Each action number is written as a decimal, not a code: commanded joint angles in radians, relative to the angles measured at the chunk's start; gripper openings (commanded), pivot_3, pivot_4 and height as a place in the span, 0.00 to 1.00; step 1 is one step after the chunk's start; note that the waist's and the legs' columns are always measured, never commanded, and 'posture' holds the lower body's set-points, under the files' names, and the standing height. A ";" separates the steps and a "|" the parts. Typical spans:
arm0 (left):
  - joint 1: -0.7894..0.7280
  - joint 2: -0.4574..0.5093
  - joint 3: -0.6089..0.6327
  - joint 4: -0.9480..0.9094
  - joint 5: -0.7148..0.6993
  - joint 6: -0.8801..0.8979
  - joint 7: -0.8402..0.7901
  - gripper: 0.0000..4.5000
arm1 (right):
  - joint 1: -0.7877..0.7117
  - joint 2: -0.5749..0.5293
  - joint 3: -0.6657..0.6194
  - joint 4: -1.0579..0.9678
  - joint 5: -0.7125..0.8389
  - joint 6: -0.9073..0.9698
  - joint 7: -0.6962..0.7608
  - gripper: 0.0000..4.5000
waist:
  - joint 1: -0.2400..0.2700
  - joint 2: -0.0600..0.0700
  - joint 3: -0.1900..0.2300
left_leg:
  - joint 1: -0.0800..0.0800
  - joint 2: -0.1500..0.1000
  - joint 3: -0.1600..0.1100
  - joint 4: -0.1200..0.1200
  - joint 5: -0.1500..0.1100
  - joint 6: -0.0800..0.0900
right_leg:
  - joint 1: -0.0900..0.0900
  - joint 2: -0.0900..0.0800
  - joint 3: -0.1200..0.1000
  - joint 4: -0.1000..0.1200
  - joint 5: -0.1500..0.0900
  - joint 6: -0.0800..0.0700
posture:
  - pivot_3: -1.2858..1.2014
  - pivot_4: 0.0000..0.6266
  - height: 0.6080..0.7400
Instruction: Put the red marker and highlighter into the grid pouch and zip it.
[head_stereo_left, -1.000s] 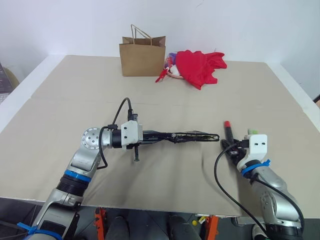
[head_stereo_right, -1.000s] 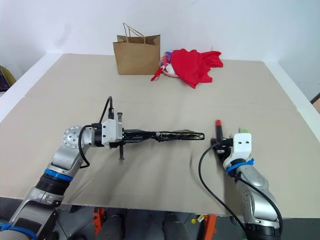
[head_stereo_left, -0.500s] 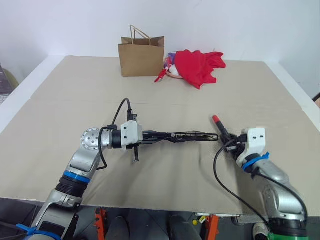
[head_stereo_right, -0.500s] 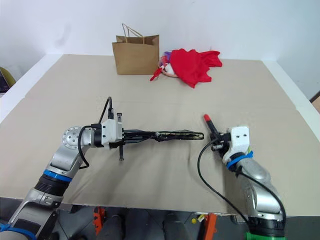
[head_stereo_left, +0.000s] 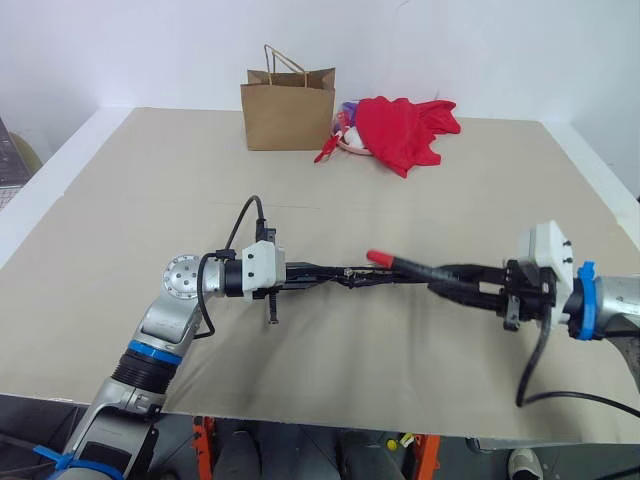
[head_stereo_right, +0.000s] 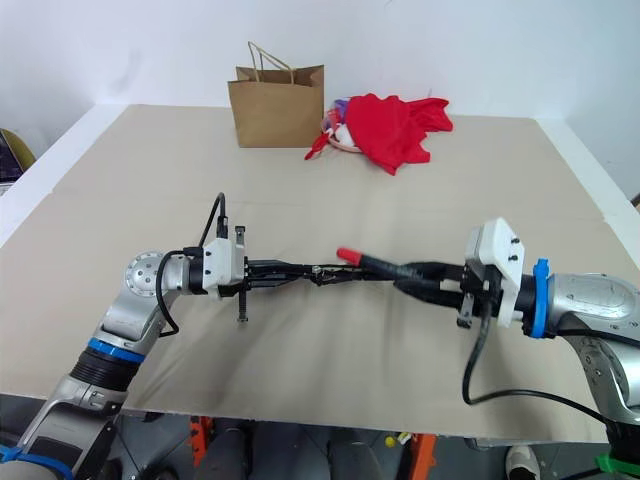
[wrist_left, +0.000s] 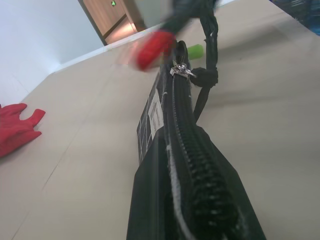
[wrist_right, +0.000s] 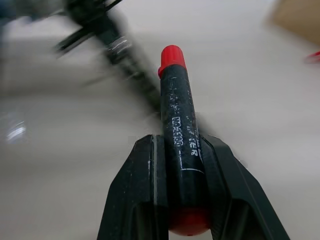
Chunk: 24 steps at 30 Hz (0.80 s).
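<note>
My right gripper (head_stereo_left: 452, 284) held the red marker (head_stereo_left: 410, 266); the jaws were shut tight on its black middle, and its red tip stuck out ahead of them; my left gripper (head_stereo_left: 318, 271) was shut on one end of the grid pouch (head_stereo_left: 375, 274), holding it up off the desk (head_stereo_left: 130, 200) with its thin edge on top; the zipper ran along that top edge, and from my left wrist I could see the pull (wrist_left: 183, 70) near the far end.

The marker lay almost flat and pointed from my right side toward my left; the pouch lay along nearly the same line, stretched from my left hand toward my right; so the two long things overlapped, with the red tip over about the pouch's middle, by the zipper; I could not tell if the tip touched the cloth, or how far the zipper was open.

I think the next move was for my right arm, since it held the marker; the tip had to find the gap in the zipper and slide in along the pouch.

The highlighter (wrist_left: 196, 49) lay on the desk past the pouch's far end, nearer my right arm.
</note>
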 joint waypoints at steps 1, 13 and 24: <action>-0.003 0.002 0.010 -0.040 -0.024 -0.007 -0.004 0.00 | 0.011 -0.029 -0.016 -0.028 0.004 -0.022 0.051 0.14 | -0.001 0.000 0.000 | 0.000 0.000 0.000 0.000 0.000 0.000 | 0.000 0.000 0.000 0.000 0.000 0.000 | 0.52 0.24 1.00; 0.020 0.020 0.013 -0.049 -0.018 -0.009 -0.006 0.00 | 0.103 -0.095 -0.163 0.031 0.012 -0.010 0.146 0.14 | 0.000 0.000 0.000 | 0.000 0.000 0.000 0.002 0.001 -0.001 | 0.001 0.000 0.000 0.000 0.001 0.001 | 0.52 0.24 1.00; 0.032 0.016 0.002 -0.068 -0.017 -0.014 -0.005 0.00 | 0.105 -0.077 -0.153 0.039 0.012 -0.006 0.105 0.14 | 0.000 0.000 0.000 | 0.000 0.000 0.000 0.002 0.001 -0.001 | 0.001 0.000 0.000 0.000 0.001 0.001 | 0.52 0.24 1.00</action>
